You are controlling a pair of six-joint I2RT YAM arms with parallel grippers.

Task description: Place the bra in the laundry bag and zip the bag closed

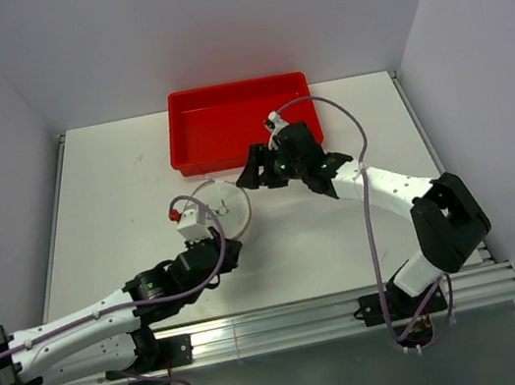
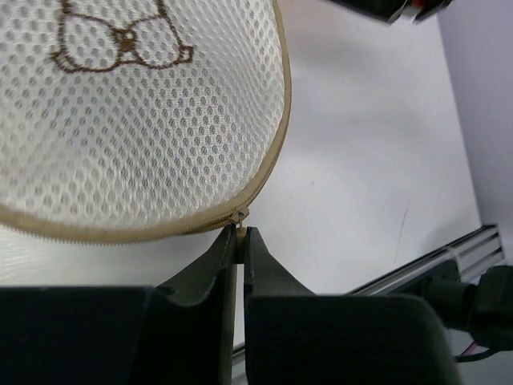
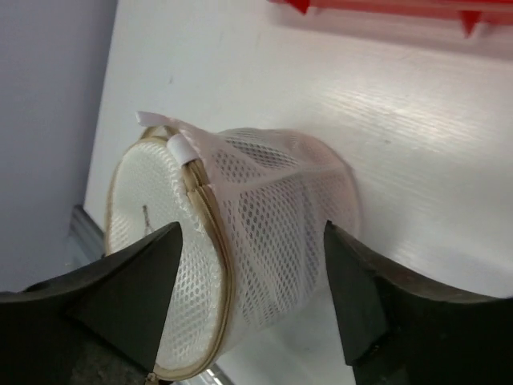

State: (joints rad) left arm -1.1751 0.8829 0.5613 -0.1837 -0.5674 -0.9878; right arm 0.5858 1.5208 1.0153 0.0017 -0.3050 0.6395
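The laundry bag (image 1: pixel 223 208) sits on the table (image 1: pixel 119 197) just in front of the red tray (image 1: pixel 234 87), near the tray's left front corner, with its round lid turned up to the overhead camera. The lid bears a small brown bra drawing (image 2: pixel 120 40). Whether the bra is inside cannot be told through the white mesh.

The left gripper (image 2: pixel 240 233) is at the side of the bag farthest from the tray. Its jaws are pinched nearly together on the small zip pull (image 2: pixel 239 218) at the tan rim. Along the stretch of rim that shows there, the zip looks done up.

The right gripper (image 1: pixel 256 175) is between the tray and the bag, with its jaws spread wide and nothing in them. In its own camera the mesh drum shows between the two fingers (image 3: pixel 144 289), with a white loop tab (image 3: pixel 180 144) at the rim. Contact with the bag cannot be told.
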